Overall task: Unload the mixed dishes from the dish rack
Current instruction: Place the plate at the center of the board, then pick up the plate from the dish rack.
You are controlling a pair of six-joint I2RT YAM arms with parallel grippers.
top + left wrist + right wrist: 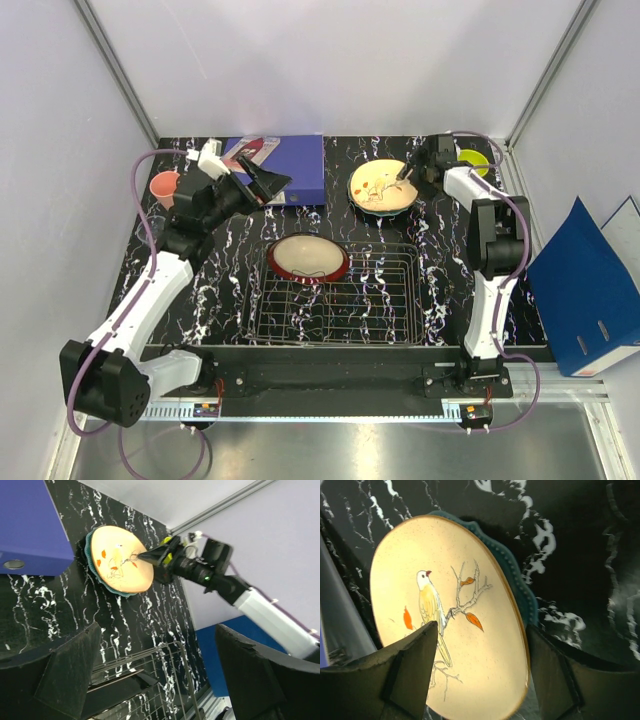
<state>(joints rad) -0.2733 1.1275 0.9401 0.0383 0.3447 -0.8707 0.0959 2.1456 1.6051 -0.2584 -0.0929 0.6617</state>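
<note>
The right pincer (403,176) is released. Its jaws stand apart over the near rim of the cream plate (455,610), the one with a bird painted on it, and they clamp nothing. That plate lies flat on the teal plate (522,592), mostly to the left of the pincer on the table (440,250). A yellow-green bowl (473,160) sits just to the pincer's right.

The only dish in the rack (345,310) is the red-rimmed plate (310,258). It rests at the rack's far left corner with its face turned up, and how steeply it leans cannot be told. From the right pincer it lies well apart, to the left and back toward the bases.

The left pincer (157,630) hangs wide open and empty, and the red-rimmed plate is near it, a little to its right and toward the bases. The left arm therefore looks the better placed for the coming lift.

A blue binder (290,165) lies just beyond the left pincer and a pink cup (165,185) stands to its left, both away from the path down to the plate. The rack's wire wall around the plate's rim is the likeliest thing to snag a finger.
</note>
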